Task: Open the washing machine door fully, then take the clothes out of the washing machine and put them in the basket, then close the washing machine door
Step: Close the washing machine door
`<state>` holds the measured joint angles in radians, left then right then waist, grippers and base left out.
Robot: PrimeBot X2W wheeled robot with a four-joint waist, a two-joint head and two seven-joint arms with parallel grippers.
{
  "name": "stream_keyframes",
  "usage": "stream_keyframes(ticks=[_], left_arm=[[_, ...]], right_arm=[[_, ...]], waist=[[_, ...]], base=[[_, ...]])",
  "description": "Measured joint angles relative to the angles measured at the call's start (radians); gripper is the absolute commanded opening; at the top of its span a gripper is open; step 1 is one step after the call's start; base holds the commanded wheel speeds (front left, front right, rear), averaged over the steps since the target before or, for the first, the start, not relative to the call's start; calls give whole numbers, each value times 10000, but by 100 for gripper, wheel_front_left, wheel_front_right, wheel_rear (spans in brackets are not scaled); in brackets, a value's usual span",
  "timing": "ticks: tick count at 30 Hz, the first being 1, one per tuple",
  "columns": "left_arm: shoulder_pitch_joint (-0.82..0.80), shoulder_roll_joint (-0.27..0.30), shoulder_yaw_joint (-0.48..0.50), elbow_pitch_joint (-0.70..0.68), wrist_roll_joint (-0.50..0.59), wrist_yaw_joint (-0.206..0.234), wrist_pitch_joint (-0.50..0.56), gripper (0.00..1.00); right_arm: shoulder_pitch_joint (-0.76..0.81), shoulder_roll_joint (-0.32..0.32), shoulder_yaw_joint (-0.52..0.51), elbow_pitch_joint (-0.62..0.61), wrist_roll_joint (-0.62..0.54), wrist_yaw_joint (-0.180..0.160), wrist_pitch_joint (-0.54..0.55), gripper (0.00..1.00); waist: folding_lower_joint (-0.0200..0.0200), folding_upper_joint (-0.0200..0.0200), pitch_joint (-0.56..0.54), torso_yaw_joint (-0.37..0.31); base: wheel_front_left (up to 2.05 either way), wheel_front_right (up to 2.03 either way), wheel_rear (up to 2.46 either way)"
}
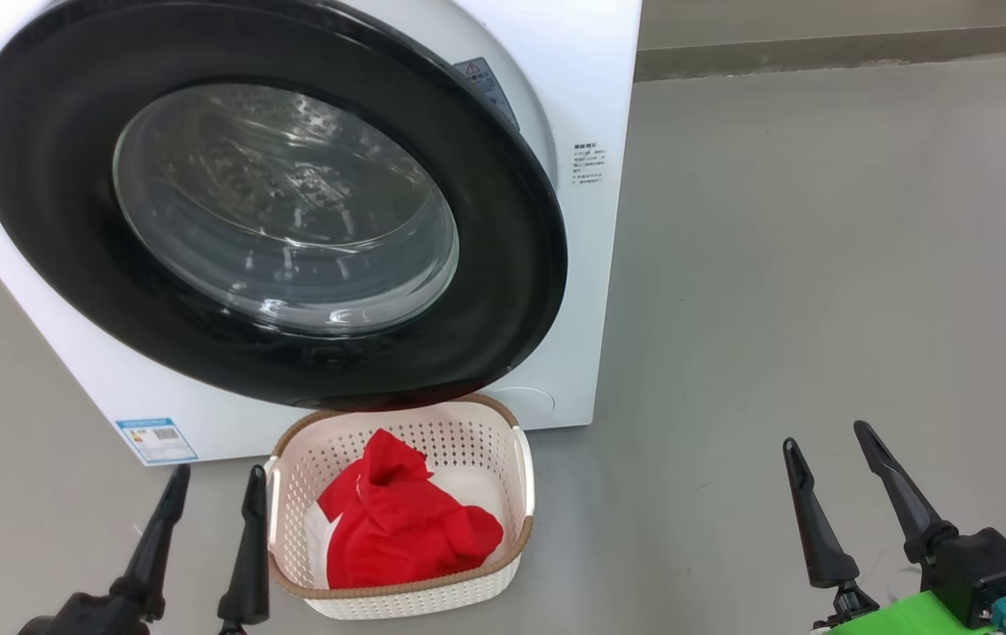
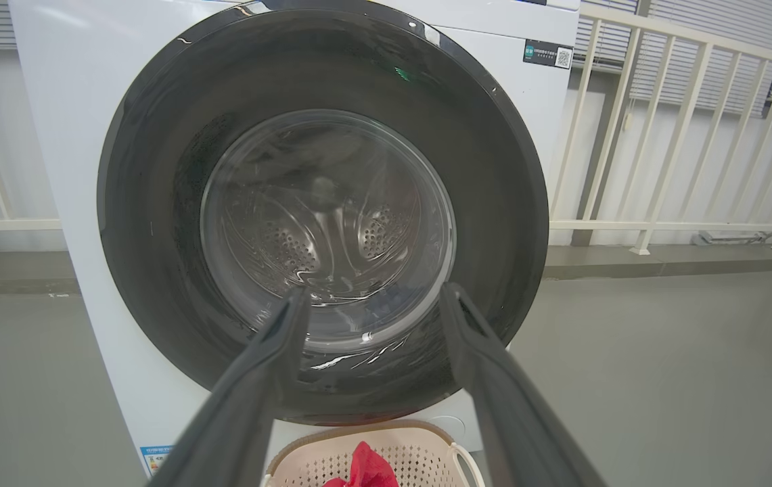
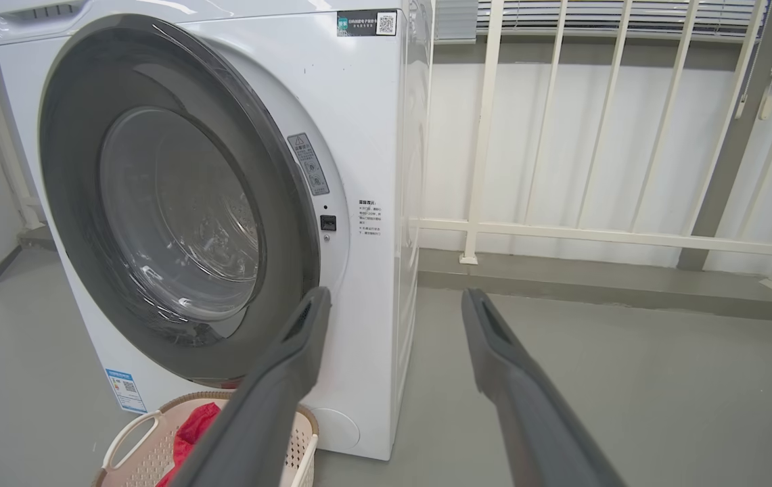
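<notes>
The white washing machine (image 1: pixel 591 106) stands at the upper left. Its round washing machine door (image 1: pixel 53 176), black-rimmed with a clear glass bowl, lies nearly against the front. The door's right edge stands slightly off, and the latch hole (image 3: pixel 328 222) shows beside it. The cream basket (image 1: pixel 485 419) sits on the floor just below the door, with red clothes (image 1: pixel 397 520) inside. My left gripper (image 1: pixel 217 476) is open and empty just left of the basket, pointing at the door (image 2: pixel 155 203). My right gripper (image 1: pixel 825 437) is open and empty, well to the right over bare floor.
Grey floor (image 1: pixel 820 265) stretches to the right of the machine. A low kerb and a white railing (image 3: pixel 487 135) run behind it. A blue label sticker (image 1: pixel 156 439) marks the machine's lower left corner.
</notes>
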<state>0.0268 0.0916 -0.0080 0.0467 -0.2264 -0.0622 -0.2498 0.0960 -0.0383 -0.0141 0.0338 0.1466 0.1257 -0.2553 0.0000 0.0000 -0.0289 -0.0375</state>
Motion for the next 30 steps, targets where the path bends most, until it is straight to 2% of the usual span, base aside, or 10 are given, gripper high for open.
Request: stream_keyframes(ticks=[9, 10, 11, 12, 20, 30], left_arm=[[-3, -142, 128, 96, 355, -182, 0, 100], [-4, -157, 128, 96, 395, -190, 0, 100], [-5, -176, 127, 96, 426, -194, 0, 100], [-8, -196, 123, 96, 430, -221, 0, 100], [-60, -359, -82, 98, 422, -368, 0, 100], [-317, -431, -754, 46, 104, -453, 0, 100]], right_arm=[[0, 0, -52, 21, 46, 0, 0, 100], [0, 2, -63, 21, 48, 0, 0, 52], [0, 2, -82, 21, 54, 0, 0, 33], [0, 2, -90, 29, 90, 0, 0, 0], [-197, 2, 81, 332, 293, 0, 0, 0], [-1134, -6, 397, 991, 276, 2, 0, 0]], waist=[[0, 0, 31, 80], [0, 0, 33, 108], [0, 0, 35, 140], [0, 0, 39, 180], [0, 0, 104, 704], [0, 0, 348, 1715]], base=[[0, 0, 0], [0, 0, 0], [0, 0, 0], [0, 0, 0], [0, 0, 0], [0, 0, 0]])
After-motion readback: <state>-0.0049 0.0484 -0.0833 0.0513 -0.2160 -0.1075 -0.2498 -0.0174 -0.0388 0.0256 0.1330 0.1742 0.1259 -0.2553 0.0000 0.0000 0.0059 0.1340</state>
